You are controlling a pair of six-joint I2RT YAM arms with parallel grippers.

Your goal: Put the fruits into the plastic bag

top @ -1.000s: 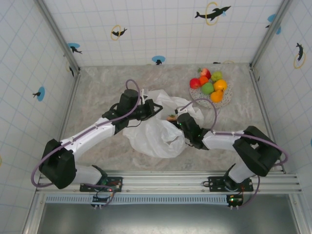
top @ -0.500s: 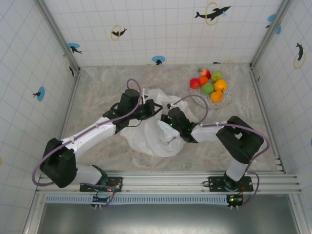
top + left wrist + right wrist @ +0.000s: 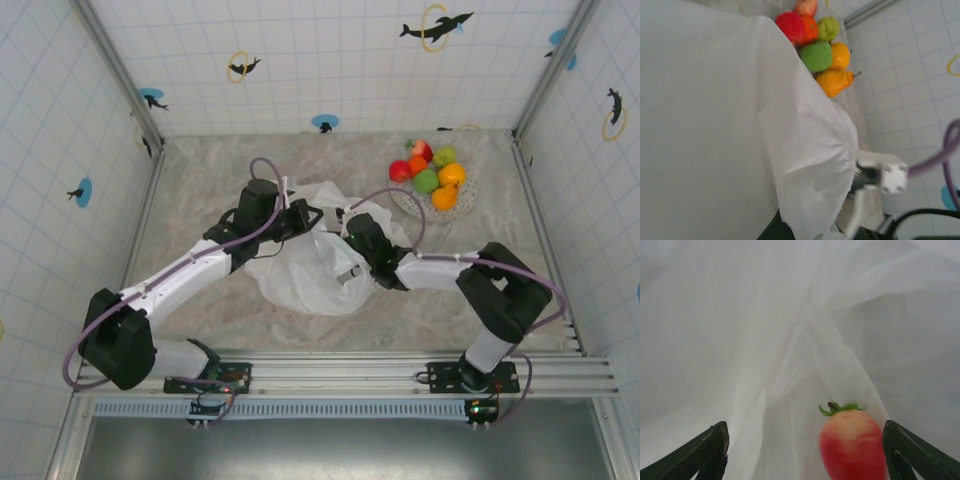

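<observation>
Right fingers (image 3: 705, 450) spread, glossy red fruit (image 3: 852, 442) between, wrinkled translucent plastic bag (image 3: 765, 315)

Enclosure: white square-tile back wall (image 3: 330, 60), left wall (image 3: 50, 150) and right wall (image 3: 600, 180), grey grout lines. Dolphin stickers scattered on all three, some with a yellow ring (image 3: 437, 25), some on a blue disc (image 3: 325, 122). Bare aluminium posts in the back corners (image 3: 118, 70). Tabletop (image 3: 200, 180) is a mottled grey-beige marble pattern, matte. Aluminium rail (image 3: 340, 370) runs across the near edge, ribbed strip under it, then a dark grey floor band (image 3: 300, 450). Light is even and diffuse, shadows soft, no glare.
</observation>
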